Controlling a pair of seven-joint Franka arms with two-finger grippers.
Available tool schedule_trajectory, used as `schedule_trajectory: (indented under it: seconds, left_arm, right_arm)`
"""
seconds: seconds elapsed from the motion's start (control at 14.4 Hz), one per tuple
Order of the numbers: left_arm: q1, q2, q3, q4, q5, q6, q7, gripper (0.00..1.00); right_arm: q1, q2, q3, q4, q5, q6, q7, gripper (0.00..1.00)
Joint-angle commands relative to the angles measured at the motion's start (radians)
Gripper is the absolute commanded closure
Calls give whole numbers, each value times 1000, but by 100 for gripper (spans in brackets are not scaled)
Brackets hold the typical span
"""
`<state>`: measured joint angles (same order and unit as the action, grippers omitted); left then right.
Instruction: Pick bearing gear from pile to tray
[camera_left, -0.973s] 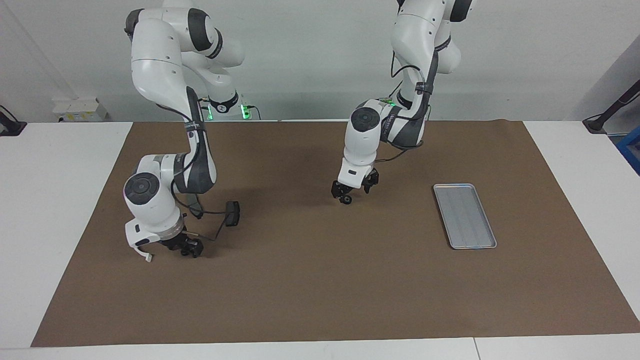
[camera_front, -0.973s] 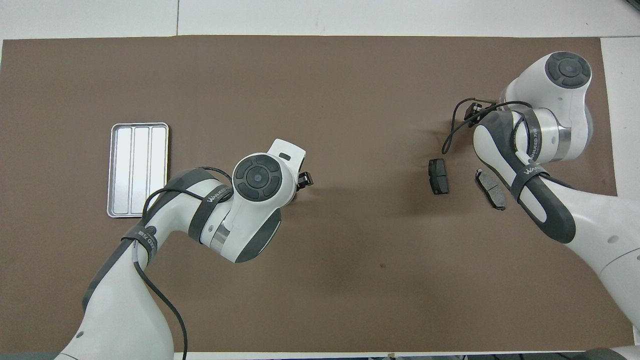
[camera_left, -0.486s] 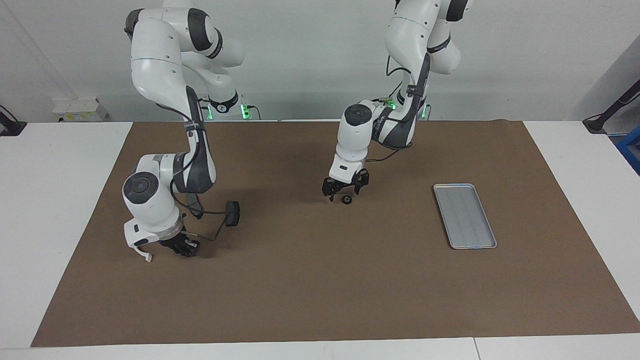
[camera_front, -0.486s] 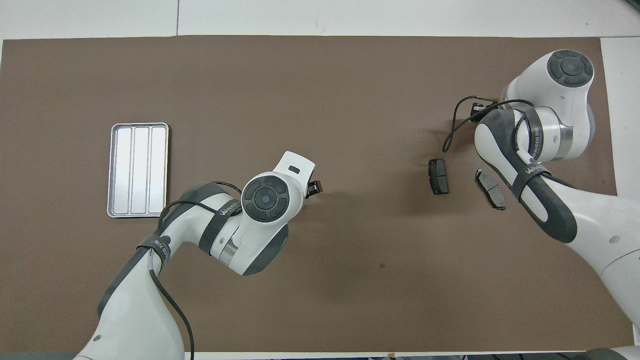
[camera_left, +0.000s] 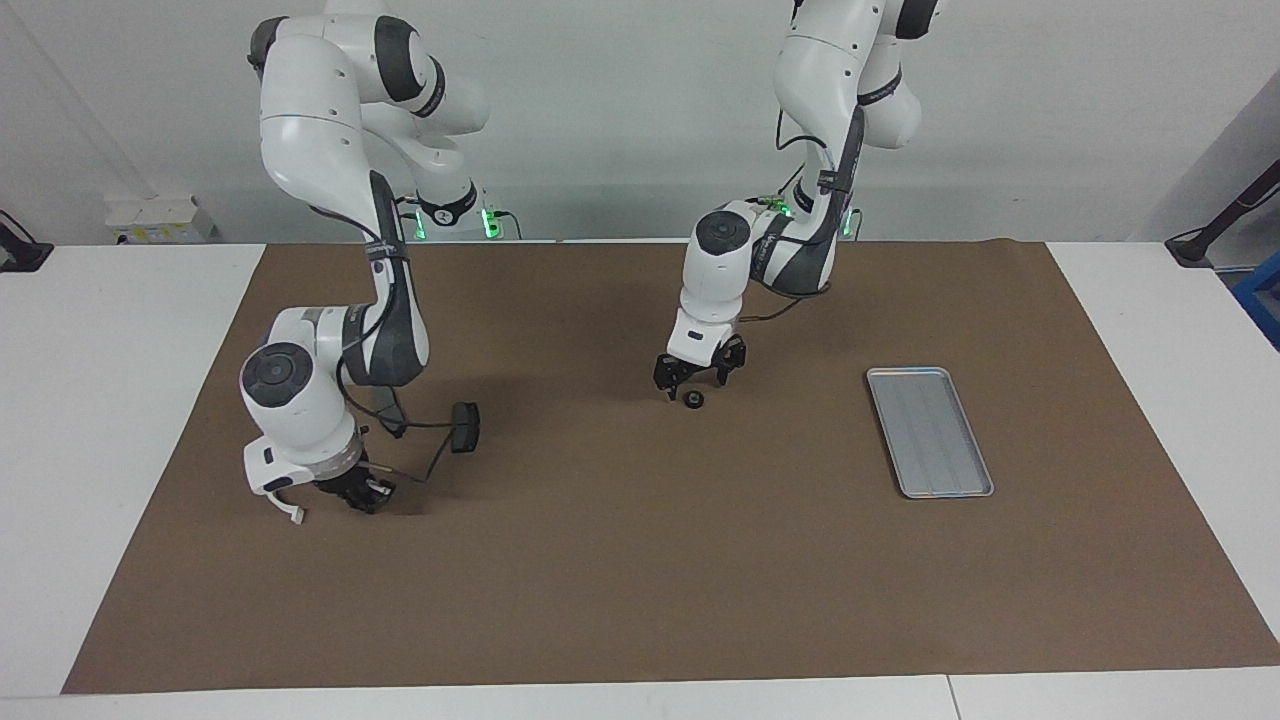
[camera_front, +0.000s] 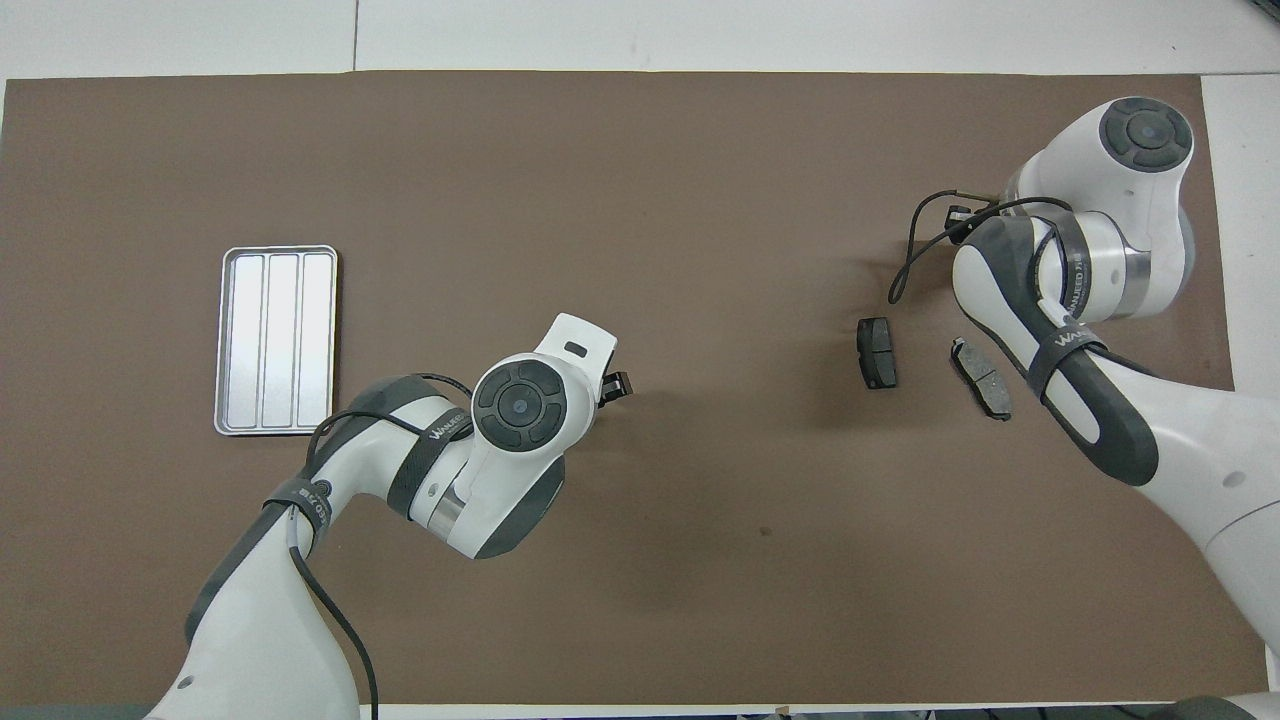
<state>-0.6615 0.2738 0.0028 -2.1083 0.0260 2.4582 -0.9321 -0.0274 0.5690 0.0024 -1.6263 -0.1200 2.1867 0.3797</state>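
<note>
Presently my left gripper (camera_left: 690, 382) hangs low over the middle of the surface (camera_left: 640, 600) with its fingers spread wide and nothing between them. The bearing gear (camera_left: 692, 399), a tiny black ring, lies flat on the brown mat directly under my fingertips, apart from them as far as I can judge. In the overhead view my own wrist hides it.

My right gripper (camera_left: 362, 494) is down at the mat toward the right arm's end, fingertips closed. Whether anything is pinched there I cannot tell. A thin black cable (camera_left: 425, 440) loops beside it, and two dark brake pads (camera_front: 878, 352) lie nearby.

Handling assessment: the gear appears rigid, light and smooth, sitting low on the mat. I judge it liable to skid or flip if I press on one edge only. The sound hold is across its outer rim, fingers brought level to the mat on either side and closed squarely.

The tray (camera_left: 930, 432) rests well apart, toward the left arm's end, with nothing in it. Its ribbed base may let a round part roll, so a low release is advisable.
</note>
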Motion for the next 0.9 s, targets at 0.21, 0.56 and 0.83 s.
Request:
schedule_trajectory:
  seconds: [0.21,0.56,0.83]
  left_arm:
    - [-3,-35,8,-42,-14,22,41,5]
    - [0,-28,9,-35,-12,47,64,5]
    - [14,-21,9,-38,-12,76,84,5]
  right_arm:
    - [-11,-82,13,163,-27,-350,-146,100]
    - [24,-260,27,164,-17,-557,-188,100]
    - [89,-389,27,166,2,-698,-173,100]
